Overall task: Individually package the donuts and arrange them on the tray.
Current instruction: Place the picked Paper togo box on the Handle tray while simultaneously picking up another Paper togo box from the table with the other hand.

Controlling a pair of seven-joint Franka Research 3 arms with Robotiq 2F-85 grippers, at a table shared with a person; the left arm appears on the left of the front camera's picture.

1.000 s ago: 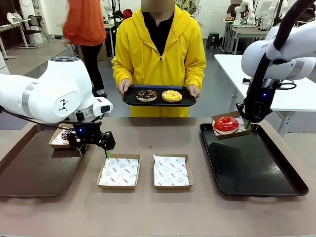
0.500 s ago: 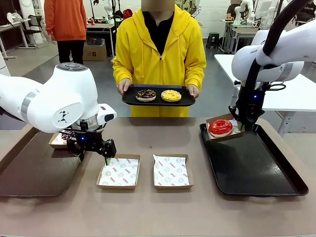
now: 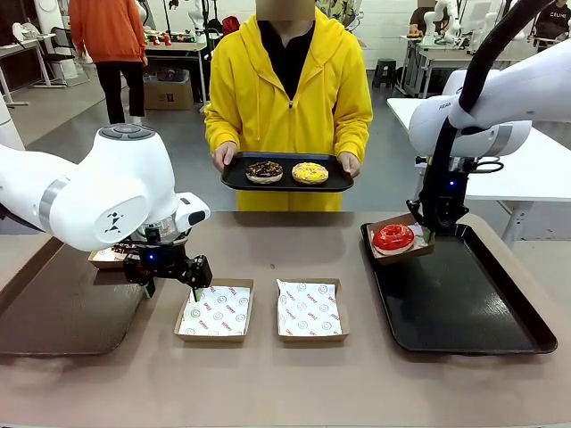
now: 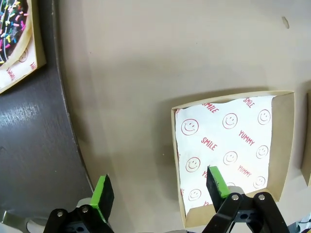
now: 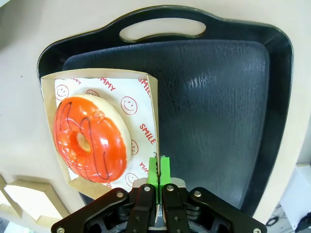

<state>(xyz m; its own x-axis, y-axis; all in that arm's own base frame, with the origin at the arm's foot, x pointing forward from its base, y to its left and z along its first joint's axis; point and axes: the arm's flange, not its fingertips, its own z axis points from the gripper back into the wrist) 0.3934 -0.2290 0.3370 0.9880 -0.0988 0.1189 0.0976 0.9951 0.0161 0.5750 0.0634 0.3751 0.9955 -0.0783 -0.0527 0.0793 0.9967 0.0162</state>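
Note:
The glossy red donut (image 3: 393, 237) (image 5: 90, 138) lies in a paper-lined box (image 3: 419, 252) (image 5: 146, 104). My right gripper (image 3: 431, 234) (image 5: 159, 170) is shut on the box's side wall and holds it over the far left corner of the black tray (image 3: 455, 303) (image 5: 218, 107). My left gripper (image 3: 171, 287) (image 4: 160, 187) hangs open above the table, at the left edge of an empty box (image 3: 215, 310) (image 4: 233, 150). A dark sprinkled donut (image 4: 12, 24) sits boxed on the left tray (image 3: 62, 308). The person holds a small tray (image 3: 287, 185) bearing a dark donut (image 3: 265, 171) and a yellow donut (image 3: 310, 173).
A second empty lined box (image 3: 309, 309) lies at the table's middle. Most of the black tray's floor on the right is bare. The left arm's white body hides part of the boxed sprinkled donut in the front view. Another person stands far back left.
My right gripper has carried the boxed red donut a little left and lower onto the tray's corner. The left gripper has barely shifted and stays open.

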